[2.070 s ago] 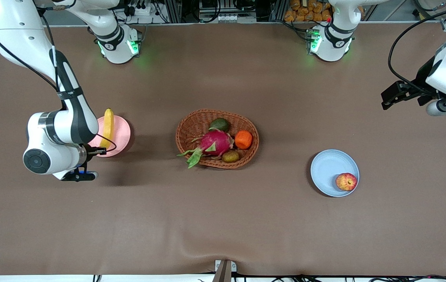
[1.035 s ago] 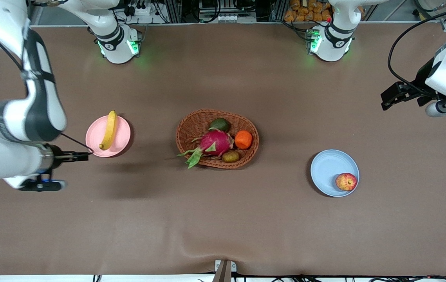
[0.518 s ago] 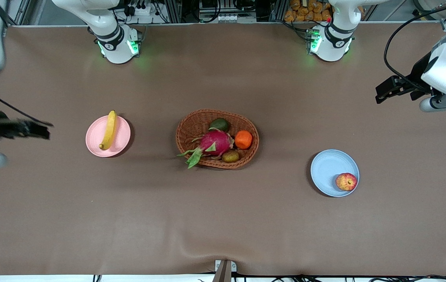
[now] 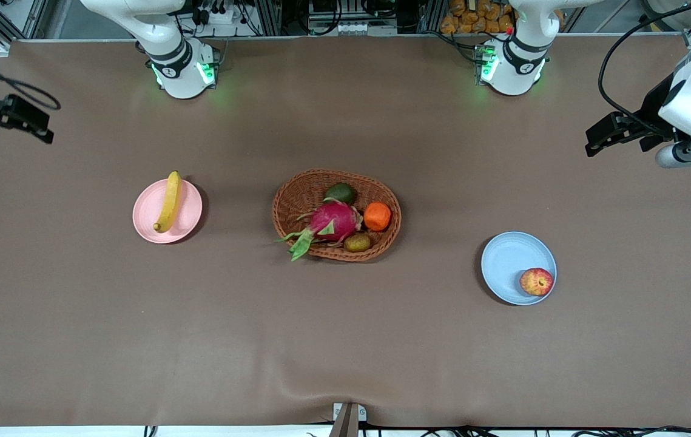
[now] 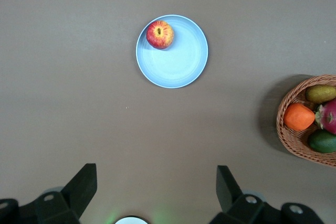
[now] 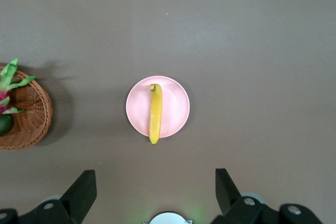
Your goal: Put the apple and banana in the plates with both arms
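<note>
The yellow banana [image 4: 168, 201] lies across the pale pink plate [image 4: 187, 215] toward the right arm's end; both show in the right wrist view, banana [image 6: 155, 113] on plate [image 6: 176, 103]. The red apple [image 4: 535, 281] sits at the edge of the light blue plate [image 4: 509, 258] toward the left arm's end; the left wrist view shows the apple [image 5: 159, 34] on the plate [image 5: 181, 59]. My right gripper [image 4: 11, 118] is open and empty, high over the table's end. My left gripper [image 4: 609, 135] is open and empty, high over the other end.
A brown wicker basket [image 4: 296, 193] stands mid-table with a magenta dragon fruit [image 4: 333, 221], an orange fruit [image 4: 377, 216], a green avocado [image 4: 340, 193] and a kiwi [image 4: 357, 243]. The arm bases [image 4: 181, 70] stand along the table's back edge.
My right gripper has left the pink plate and risen away to the table's end, leaving the banana on the plate. My left gripper has shifted only slightly. Apple and plates have not moved.
</note>
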